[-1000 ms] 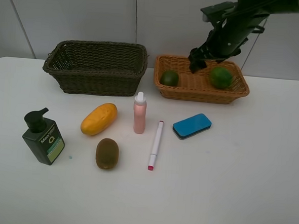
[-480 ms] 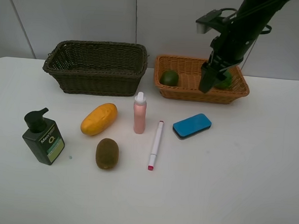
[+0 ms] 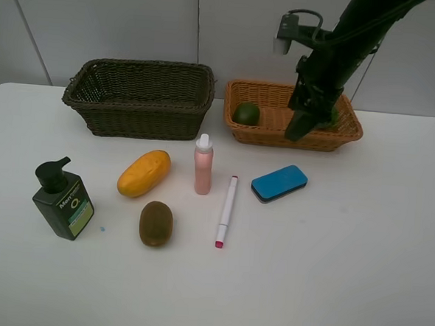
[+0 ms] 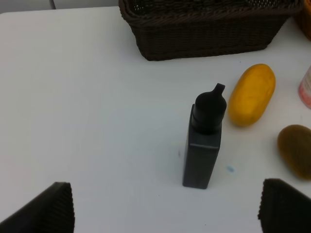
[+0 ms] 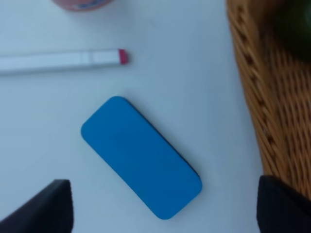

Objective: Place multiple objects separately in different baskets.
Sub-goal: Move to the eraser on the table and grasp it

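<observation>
Six objects lie loose on the white table [image 3: 343, 281] while one green fruit [image 3: 246, 113] sits in the left end of the light orange-tan basket [image 3: 267, 135], at the far right. The blue eraser [image 3: 279, 183] lies flat just near of that basket, well apart from the white marker [image 3: 226, 210] to its left, whose pink tip points to the near side. The pink spray bottle [image 3: 202, 166] stands upright just left of the marker. Left again are the yellow mango [image 3: 144, 172] and, nearer, the brown kiwi [image 3: 155, 223], close but not touching. The dark green pump bottle [image 3: 62, 200] stands upright at the far left of the row. The dark olive-brown basket [image 3: 139, 117] sits at the far left, beside the tan one.

The right gripper [image 3: 296, 129] hangs nose-down by the tan basket's near wall, its jaws spread wide and gripping nothing; its wrist camera looks straight down on the eraser. The left gripper [image 4: 165, 208], outside the high view, is also spread wide and empty, the pump bottle standing beyond its fingertips [image 4: 48, 208].
</observation>
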